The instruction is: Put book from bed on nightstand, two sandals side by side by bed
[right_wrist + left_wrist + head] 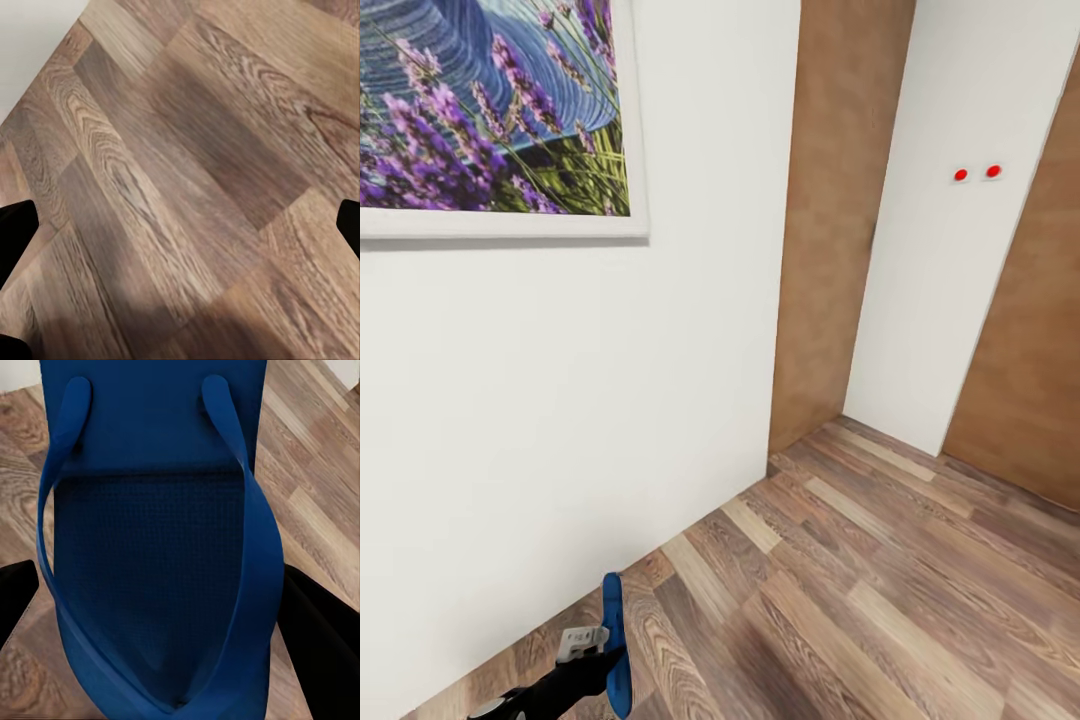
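Left gripper [161, 607] clamped on one blue sandal [157, 532], sole standing on edge between its fingers [319, 637], above the wood floor [880, 600] near the white wall [560, 400]. Right gripper [180, 225] spread wide, holding nothing.

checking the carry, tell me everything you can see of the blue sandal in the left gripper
The sandal is bright blue, flat, with a textured footbed and two straps meeting in a V toward one end; it looks like rubber or foam. It is held by the left gripper, whose black jaws sit at either edge. In the head view it stands on edge above the wood floor, near the white wall.
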Controlling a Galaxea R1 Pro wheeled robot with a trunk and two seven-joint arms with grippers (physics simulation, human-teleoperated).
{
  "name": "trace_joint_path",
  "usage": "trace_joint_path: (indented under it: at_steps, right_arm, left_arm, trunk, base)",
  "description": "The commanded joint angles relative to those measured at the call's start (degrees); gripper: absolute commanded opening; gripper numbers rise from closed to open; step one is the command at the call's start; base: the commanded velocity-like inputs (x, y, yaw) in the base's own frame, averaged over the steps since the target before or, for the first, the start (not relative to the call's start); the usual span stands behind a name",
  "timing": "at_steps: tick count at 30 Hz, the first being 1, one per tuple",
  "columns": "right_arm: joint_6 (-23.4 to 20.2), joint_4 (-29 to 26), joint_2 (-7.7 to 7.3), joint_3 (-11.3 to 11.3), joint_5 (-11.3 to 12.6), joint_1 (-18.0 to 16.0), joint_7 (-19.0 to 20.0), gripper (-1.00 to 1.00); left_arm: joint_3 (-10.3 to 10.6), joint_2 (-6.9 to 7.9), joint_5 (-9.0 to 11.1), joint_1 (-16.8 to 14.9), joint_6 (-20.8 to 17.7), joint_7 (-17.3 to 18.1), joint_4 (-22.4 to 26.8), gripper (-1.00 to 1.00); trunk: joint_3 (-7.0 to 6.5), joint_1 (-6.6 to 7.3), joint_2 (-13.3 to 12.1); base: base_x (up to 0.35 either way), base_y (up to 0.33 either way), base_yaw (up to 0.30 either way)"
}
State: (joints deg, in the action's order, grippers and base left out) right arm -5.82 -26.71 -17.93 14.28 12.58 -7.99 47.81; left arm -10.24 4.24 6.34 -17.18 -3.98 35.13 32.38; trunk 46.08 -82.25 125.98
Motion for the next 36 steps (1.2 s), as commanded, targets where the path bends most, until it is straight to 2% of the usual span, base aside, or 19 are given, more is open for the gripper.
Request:
trace_joint_path:
  at_steps: [1, 24, 28, 30, 33, 34, 36]
  right_arm:
    - [-0.6, 0.0, 0.0, 0.1, 0.5, 0.0, 0.3, 1.0]
    - [-0.6, 0.0, 0.0, 0.0, 0.5, 0.0, 0.3, 1.0]
    - [-0.6, 0.0, 0.0, 0.0, 0.5, 0.0, 0.3, 1.0]
    - [-0.6, 0.0, 0.03, 0.0, 0.5, 0.0, 0.3, 1.0]
    - [-0.6, 0.0, 0.03, 0.0, 0.5, 0.0, 0.2, 1.0]
    - [-0.6, 0.1, 0.02, 0.1, 0.5, 0.0, 0.2, 1.0]
    - [-0.6, 0.1, -0.02, 0.1, 0.5, 0.0, 0.2, 1.0]
  left_arm:
    - [-0.1, -0.02, 0.4, 0.0, -0.4, 0.4, 0.0, -1.0]
    - [-0.2, -0.02, 0.6, 0.0, -0.4, 0.3, -0.1, -1.0]
    - [-0.2, -0.02, 0.5, 0.0, 0.8, -0.3, -0.7, -1.0]
    - [-0.2, -0.02, 0.5, 0.0, 2.9, -1.9, -1.8, -1.0]
    - [0.0, -0.07, 0.4, 0.0, 7.2, -6.5, -3.6, -1.0]
    - [0.4, -0.52, 0.1, 0.0, 10.1, -10.8, -5.1, -1.0]
    - [1.0, -1.17, -0.4, 0.0, 11.5, -13.4, -6.3, -1.0]
  trunk:
    - [-0.13, 0.24, -0.4]
    - [-0.31, 0.46, -0.8]
    - [-0.31, 0.46, -0.8]
    - [-0.31, 0.46, -0.8]
    - [-0.31, 0.46, -0.8]
    - [-0.31, 0.46, -0.8]
    - [-0.31, 0.46, -0.8]
  base:
    - [0.0, 0.0, 0.285]
    - [0.0, 0.0, 0.276]
    - [0.0, 0.0, 0.248]
    - [0.0, 0.0, 0.215]
    - [0.0, 0.0, 0.189]
    - [0.0, 0.0, 0.163]
    - [0.0, 0.0, 0.145]
